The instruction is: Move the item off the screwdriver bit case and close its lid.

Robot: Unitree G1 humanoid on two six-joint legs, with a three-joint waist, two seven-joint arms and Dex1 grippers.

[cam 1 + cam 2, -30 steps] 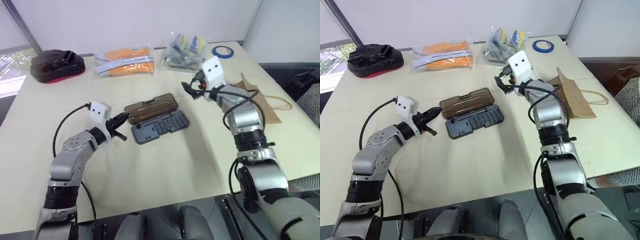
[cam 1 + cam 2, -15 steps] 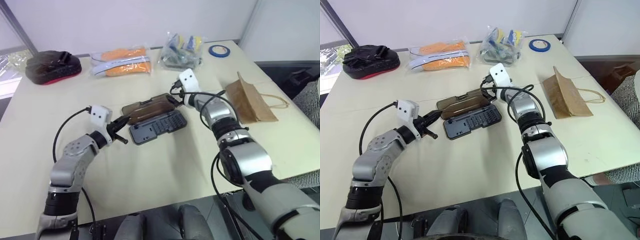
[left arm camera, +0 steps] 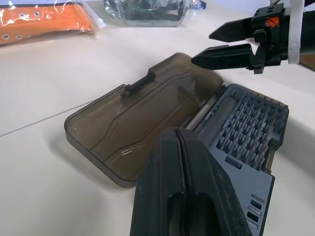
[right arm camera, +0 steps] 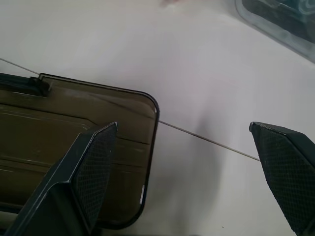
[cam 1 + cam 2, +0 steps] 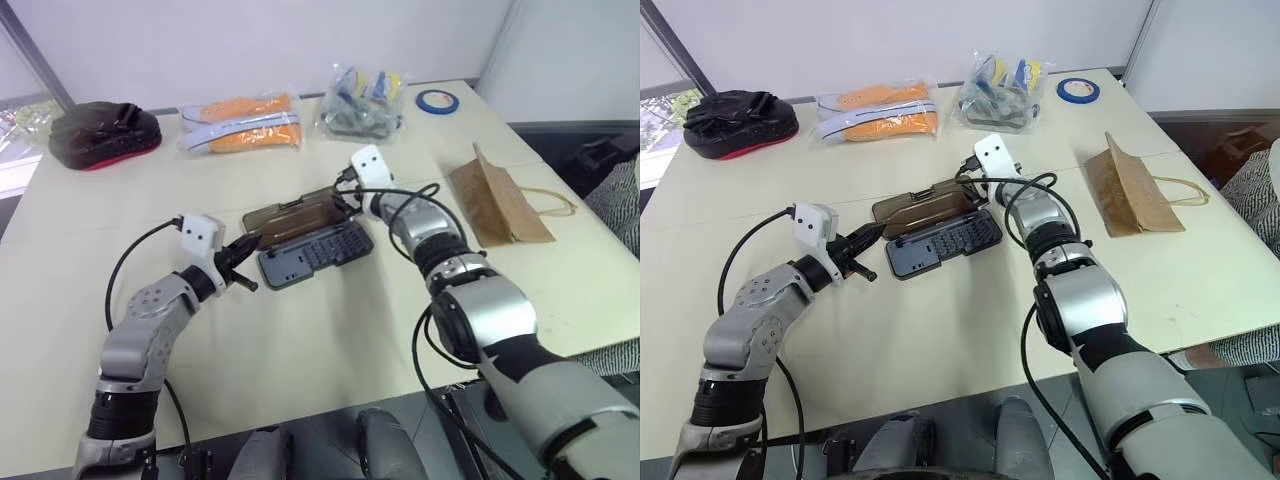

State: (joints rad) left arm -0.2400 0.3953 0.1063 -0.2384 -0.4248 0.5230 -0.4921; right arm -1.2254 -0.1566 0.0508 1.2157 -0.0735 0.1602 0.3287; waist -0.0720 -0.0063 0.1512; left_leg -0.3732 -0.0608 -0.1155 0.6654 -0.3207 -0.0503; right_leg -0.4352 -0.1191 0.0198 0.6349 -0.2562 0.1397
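Note:
The screwdriver bit case (image 5: pixel 318 254) lies open in the middle of the table, its rows of bits showing. Its smoky-brown lid (image 5: pixel 296 217) lies flat on the table behind the tray. The item, a brown paper bag (image 5: pixel 497 203), rests on the table to the right, well apart from the case. My right gripper (image 5: pixel 346 194) is open just above the lid's right end; one finger (image 4: pixel 91 167) hangs over the lid (image 4: pixel 74 128). My left gripper (image 5: pixel 245 262) is shut and empty, pointing at the case's left end, a little short of it.
Along the back of the table are a black-and-red pouch (image 5: pixel 103 130), orange-filled packets (image 5: pixel 245 122), a clear bag of odds and ends (image 5: pixel 368 100) and a blue tape roll (image 5: pixel 437 100). Bare tabletop lies in front of the case.
My right gripper has come down and to the left, from near the paper bag to the lid's right end, staying open. The left gripper has kept its place. The camera has shifted slightly.

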